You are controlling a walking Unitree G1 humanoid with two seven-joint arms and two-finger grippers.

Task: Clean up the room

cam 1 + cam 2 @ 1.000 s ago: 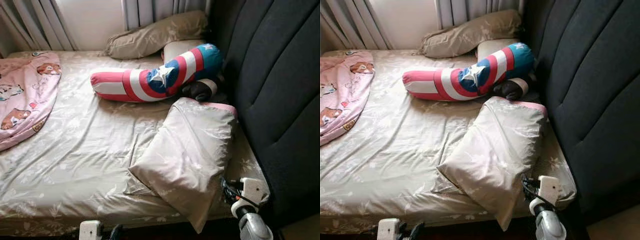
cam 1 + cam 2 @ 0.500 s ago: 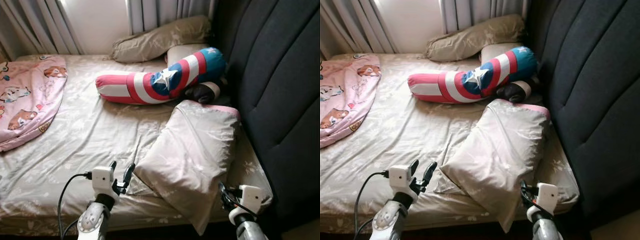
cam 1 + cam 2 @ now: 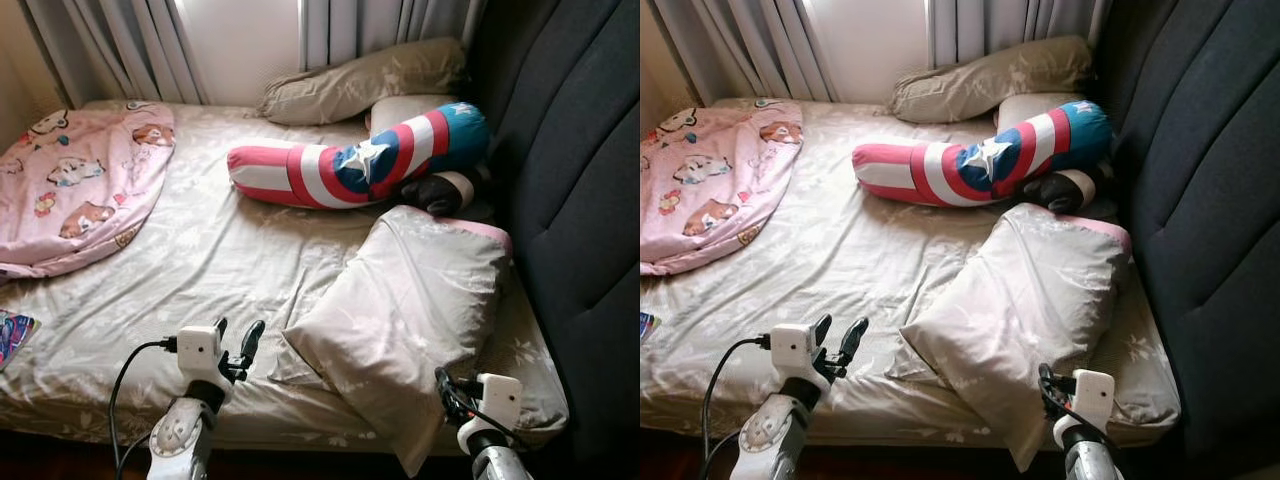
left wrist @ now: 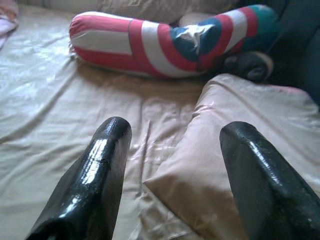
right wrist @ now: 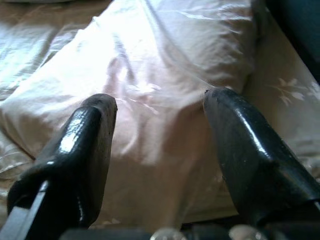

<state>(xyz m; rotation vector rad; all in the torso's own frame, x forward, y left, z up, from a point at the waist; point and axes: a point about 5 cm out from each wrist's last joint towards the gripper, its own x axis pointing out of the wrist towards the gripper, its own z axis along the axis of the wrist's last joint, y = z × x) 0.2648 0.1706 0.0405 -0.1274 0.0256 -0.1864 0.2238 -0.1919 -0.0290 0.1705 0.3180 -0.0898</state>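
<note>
Both arms are raised at the near side of the bed, so the step in hand looks like the approach to the big beige pillow, which lies askew at the lower right of the frame with its corner hanging over the mattress edge. The left gripper at lower left and the right gripper above the pillow's near part both have fingers spread, holding nothing. Next, they likely must close on the pillow's near edges and lift it toward the headboard, beside the striped star bolster.

Cloth bedding and glossy black fingers

A creased, faintly shiny sheet is seen beneath a soft cloth pillow; beside the pillow, a matt padded headboard; glossy smooth fingers are shown.
</note>
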